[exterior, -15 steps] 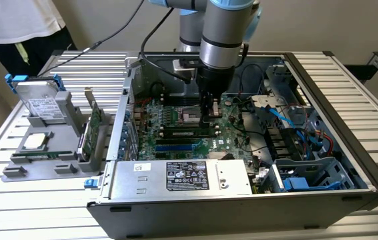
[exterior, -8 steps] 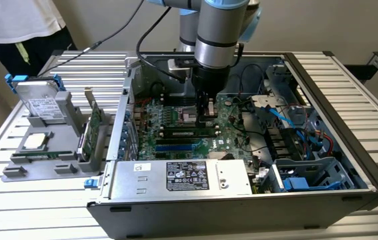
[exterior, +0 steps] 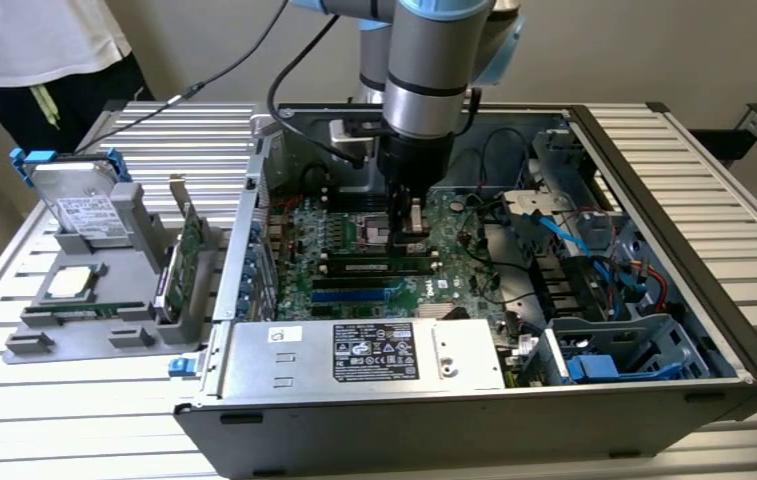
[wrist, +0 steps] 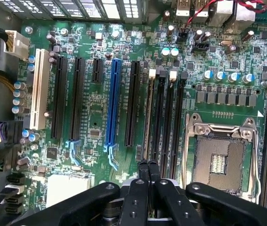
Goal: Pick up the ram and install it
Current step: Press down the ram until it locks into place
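My gripper (exterior: 405, 222) reaches down into the open computer case (exterior: 698, 250), just over the motherboard (wrist: 95, 108). In the wrist view its two black fingertips (wrist: 143, 167) are pressed together, so the gripper (wrist: 149, 165) is shut. They hover over one end of the memory slots beside the empty processor socket (wrist: 220, 162). A thin stick seen edge-on, the ram (wrist: 147, 117), stands in the slot right under the fingertips. In the exterior view the ram (exterior: 375, 264) lies along the slots below the gripper. Whether the fingertips touch it I cannot tell.
A grey tray (exterior: 31, 345) at the exterior view's left holds a hard drive (exterior: 85, 210), a silver processor chip (exterior: 69, 282), a thin green strip (exterior: 78, 312) and an upright expansion card (exterior: 191, 255). The power supply (exterior: 365, 352) and blue cables (exterior: 578, 240) crowd the case. A person (exterior: 31, 50) stands behind.
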`<state>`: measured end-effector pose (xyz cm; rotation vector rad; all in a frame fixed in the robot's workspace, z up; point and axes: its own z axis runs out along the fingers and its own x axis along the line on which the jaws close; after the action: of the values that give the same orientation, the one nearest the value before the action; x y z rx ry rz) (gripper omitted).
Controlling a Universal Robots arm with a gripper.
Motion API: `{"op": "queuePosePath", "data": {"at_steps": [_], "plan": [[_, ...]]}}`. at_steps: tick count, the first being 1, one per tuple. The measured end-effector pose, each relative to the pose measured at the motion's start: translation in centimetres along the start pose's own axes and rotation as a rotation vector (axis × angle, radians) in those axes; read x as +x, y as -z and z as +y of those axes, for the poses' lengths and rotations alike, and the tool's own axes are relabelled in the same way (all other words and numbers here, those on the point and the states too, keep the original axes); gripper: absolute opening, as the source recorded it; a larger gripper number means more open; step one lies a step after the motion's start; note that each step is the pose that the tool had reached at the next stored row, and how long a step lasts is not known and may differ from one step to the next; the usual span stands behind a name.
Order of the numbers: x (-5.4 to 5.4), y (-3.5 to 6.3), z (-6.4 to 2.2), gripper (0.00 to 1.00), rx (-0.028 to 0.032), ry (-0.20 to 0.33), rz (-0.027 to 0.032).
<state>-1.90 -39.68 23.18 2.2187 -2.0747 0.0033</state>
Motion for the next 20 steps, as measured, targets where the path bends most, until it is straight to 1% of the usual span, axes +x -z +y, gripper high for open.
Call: {"op": "queuePosePath", "data": {"at_steps": [8, 17, 20], "plan": [[-0.03, -0.35, 0.11, 0.1, 0.0001, 0.0, 0.0002], [-0.05, -0.46, 0.13, 0.1, 0.0003, 0.0, -0.0003], [-0.04, -0.51, 0.13, 0.1, 0.0, 0.0, 0.0005]]}}
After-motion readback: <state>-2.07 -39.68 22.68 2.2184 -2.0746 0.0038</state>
